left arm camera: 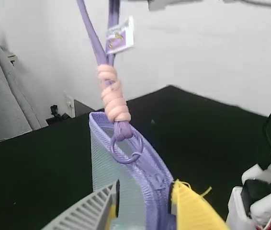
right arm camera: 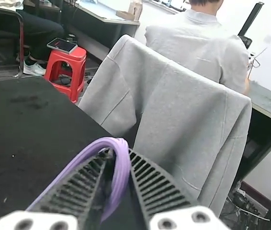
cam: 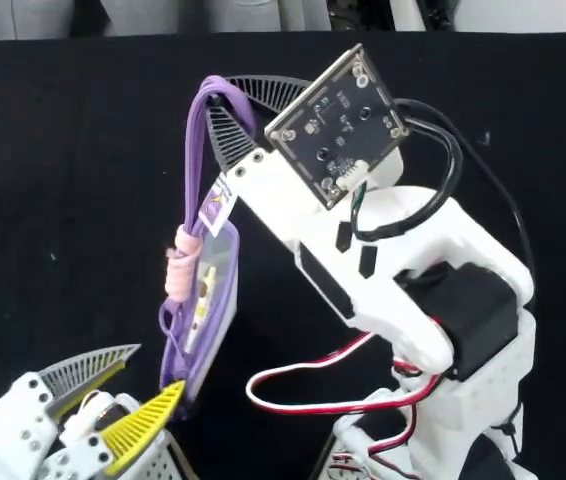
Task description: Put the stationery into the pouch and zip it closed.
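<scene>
- High view: the right hand (cam: 221,100) is raised over the black worktop (cam: 63,150), pinched shut on the purple strap (cam: 198,150).
- The pouch (cam: 213,300) hangs from that strap, clear of the worktop. A pink coil (cam: 183,265) and a small tag (cam: 218,210) sit near where the strap meets the pouch.
- A slim pale item (cam: 203,290) shows through the mesh, so I judge some stationery is already inside.
- The left hand (cam: 160,368) is below with its fingers spread. The yellow finger touches the pouch's lower end and the grey one stands apart.
- Left wrist view: the left hand (left arm camera: 146,187) straddles the pouch (left arm camera: 111,167), grey finger on one side and yellow on the other, open and not clamped.
- Just beyond the fingers a purple ring (left arm camera: 125,148) hangs at the zip edge under the coil (left arm camera: 114,93). I cannot tell how far the zip is shut.
- Right wrist view: the right hand (right arm camera: 120,153) has its ribbed black fingers almost together, with the strap (right arm camera: 78,160) looped between them.
- Step in hand, as I judge it: zipping. One hand suspends the pouch while the other lines up on it.
- The next move calls for the left hand to close on the ring or the zip edge and draw it along. Meanwhile the right hand keeps the strap taut so the pouch does not swing.
</scene>
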`<state>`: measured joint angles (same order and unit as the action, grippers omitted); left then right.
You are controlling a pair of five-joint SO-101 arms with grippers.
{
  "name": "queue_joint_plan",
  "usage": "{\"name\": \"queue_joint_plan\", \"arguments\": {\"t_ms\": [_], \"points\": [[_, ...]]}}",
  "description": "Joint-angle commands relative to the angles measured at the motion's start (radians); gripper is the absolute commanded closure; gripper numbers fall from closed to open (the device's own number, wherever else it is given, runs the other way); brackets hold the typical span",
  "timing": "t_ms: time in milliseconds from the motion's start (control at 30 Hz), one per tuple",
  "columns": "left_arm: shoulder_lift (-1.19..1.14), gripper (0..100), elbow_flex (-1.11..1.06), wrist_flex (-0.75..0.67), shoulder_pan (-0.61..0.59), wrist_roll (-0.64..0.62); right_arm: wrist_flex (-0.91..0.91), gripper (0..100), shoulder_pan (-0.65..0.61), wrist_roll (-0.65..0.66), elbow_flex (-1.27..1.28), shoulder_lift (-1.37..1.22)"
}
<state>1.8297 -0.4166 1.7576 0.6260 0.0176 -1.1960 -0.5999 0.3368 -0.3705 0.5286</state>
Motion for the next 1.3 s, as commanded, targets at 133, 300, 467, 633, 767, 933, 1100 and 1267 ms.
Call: {"name": "queue_joint_plan", "arguments": {"t_ms": [133,300,467,633,767,933,1100,1267], "points": [[-0.014,80,-0.114,0.005,0.008,0.097,0.035,98.7,0.018,0.012,-0.019,0.012],[-0.014,81,-0.071,0.005,0.01,0.098,0.035,98.7,0.018,0.012,-0.019,0.01],[-0.015,81,0.073,0.005,0.108,0.037,0.035,98.7,0.018,0.014,-0.018,0.01],[-0.063,80,-0.005,0.005,0.193,-0.017,0.035,98.7,0.018,0.014,-0.016,0.008],[-0.068,80,-0.016,0.005,0.191,-0.005,0.035,98.7,0.026,0.014,-0.018,0.008],[-0.064,81,-0.053,0.005,0.188,-0.002,0.044,98.7,0.052,0.014,-0.018,0.01],[-0.064,81,-0.099,0.003,0.18,0.052,0.041,98.7,0.054,0.012,-0.018,0.013],[-0.064,81,-0.177,-0.049,0.041,0.103,0.04,98.7,0.052,0.011,-0.018,0.016]]}}
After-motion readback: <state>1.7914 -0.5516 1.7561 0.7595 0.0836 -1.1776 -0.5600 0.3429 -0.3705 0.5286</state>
